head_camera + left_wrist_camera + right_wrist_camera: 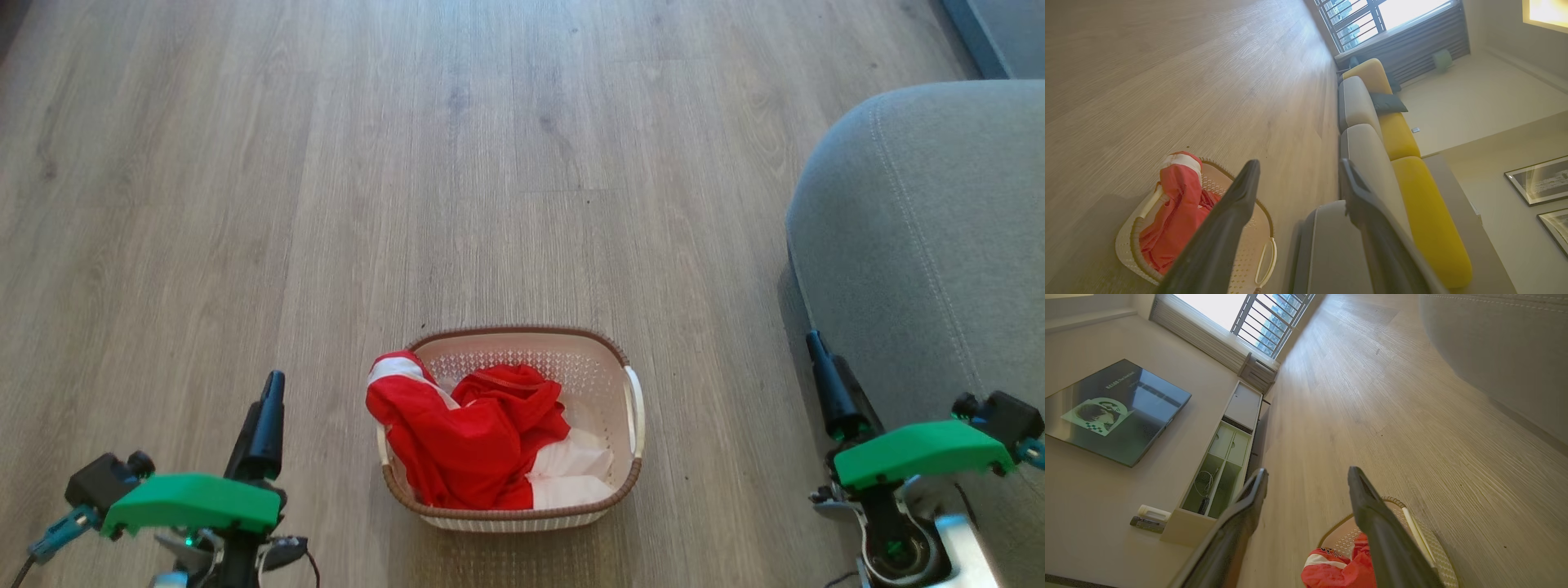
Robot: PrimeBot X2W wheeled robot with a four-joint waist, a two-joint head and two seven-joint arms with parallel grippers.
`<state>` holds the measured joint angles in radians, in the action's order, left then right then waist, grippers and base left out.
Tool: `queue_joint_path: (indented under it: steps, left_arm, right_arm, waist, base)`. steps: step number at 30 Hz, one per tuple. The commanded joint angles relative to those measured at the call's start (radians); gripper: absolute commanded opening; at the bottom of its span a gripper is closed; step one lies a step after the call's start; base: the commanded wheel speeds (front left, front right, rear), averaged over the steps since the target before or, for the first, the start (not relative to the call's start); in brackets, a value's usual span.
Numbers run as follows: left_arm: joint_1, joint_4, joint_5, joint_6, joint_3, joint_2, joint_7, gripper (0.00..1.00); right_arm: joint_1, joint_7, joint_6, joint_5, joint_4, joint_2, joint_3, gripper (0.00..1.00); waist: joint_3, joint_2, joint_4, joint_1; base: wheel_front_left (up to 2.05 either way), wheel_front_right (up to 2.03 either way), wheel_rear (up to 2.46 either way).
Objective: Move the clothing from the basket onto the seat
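Red clothes lie in the basket at the bottom middle of the head view, grey seat at right. Wrist views show the left hand and right hand spread wide, holding nothing. The right one adds a TV.

The right gripper holds its two long dark fingers spread apart above the pale wooden plank floor. Below them sits the cream perforated plastic basket, with crumpled red-and-white fabric clothing inside. The rounded grey upholstered seat rises at the upper right.
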<state>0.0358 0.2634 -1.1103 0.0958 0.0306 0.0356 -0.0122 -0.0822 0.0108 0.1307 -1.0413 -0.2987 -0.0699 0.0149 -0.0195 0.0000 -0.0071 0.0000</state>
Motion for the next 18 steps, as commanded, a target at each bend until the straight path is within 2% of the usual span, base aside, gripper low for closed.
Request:
queue_joint_path:
  steps: [1,18]
  left_arm:
    - [0.049,-0.040,0.037,-0.003,0.005,0.008,-0.015,1.00]
    - [0.052,-0.063,0.260,-0.019,-0.012,0.010,-0.062,1.00]
  right_arm:
    - [-0.063,0.014,0.000,0.037,0.037,-0.022,-0.016,1.00]
    - [-0.080,0.061,0.000,0.230,-0.009,-0.045,-0.081,1.00]
  waist:
    - [-0.001,0.0000,-0.001,0.0000]
    - [0.001,0.0000,-0.007,0.0000]
  base:
    - [0.00,0.00,0.00]
    - [0.00,0.00,0.00]
